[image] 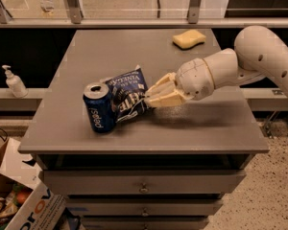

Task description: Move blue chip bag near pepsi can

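pincer [148, 99] clamped on blue chip bag [130, 91], its lower left hidden behind pepsi can [99, 113], arm [269, 51] cut by frame edge

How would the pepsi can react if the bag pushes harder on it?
The pepsi can stands upright, tall for its base, so it may tip or slide. Tipped, its round side would probably roll. The tool pinches the opposite edge of the blue chip bag touching it.

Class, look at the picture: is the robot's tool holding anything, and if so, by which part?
The tool, over the table, grips the blue chip bag by the edge farthest from the pepsi can, which the bag leans against.
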Motion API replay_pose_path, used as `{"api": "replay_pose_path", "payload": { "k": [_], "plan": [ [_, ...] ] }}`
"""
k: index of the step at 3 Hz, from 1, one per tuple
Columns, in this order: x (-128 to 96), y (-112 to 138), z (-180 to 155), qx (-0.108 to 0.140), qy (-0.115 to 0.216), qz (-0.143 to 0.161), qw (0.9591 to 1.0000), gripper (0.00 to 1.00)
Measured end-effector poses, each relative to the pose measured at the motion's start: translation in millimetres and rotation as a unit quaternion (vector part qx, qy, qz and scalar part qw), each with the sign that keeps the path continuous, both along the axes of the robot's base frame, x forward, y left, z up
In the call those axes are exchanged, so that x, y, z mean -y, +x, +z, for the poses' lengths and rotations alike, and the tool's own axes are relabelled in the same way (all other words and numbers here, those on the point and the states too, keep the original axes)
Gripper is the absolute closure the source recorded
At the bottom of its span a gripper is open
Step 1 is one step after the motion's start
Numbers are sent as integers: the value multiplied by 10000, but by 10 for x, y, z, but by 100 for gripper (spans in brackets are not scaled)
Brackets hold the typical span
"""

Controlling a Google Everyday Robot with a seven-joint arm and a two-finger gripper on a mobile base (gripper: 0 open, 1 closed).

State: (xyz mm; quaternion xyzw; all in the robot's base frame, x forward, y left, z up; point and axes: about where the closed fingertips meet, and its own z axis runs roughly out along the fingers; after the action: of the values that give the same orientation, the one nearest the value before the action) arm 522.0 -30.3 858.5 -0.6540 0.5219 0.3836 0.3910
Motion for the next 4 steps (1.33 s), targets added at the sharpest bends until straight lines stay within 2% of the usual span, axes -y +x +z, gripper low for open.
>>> {"api": "replay_pose_path", "payload": {
  "k": [1,2,4],
  "plan": [
    [38,59,76,177,-87,-29,9998,82],
    [86,186,216,363,-166,-51,9992,59],
    [-9,263,315,388,-258,296,9985,12]
  ]
}}
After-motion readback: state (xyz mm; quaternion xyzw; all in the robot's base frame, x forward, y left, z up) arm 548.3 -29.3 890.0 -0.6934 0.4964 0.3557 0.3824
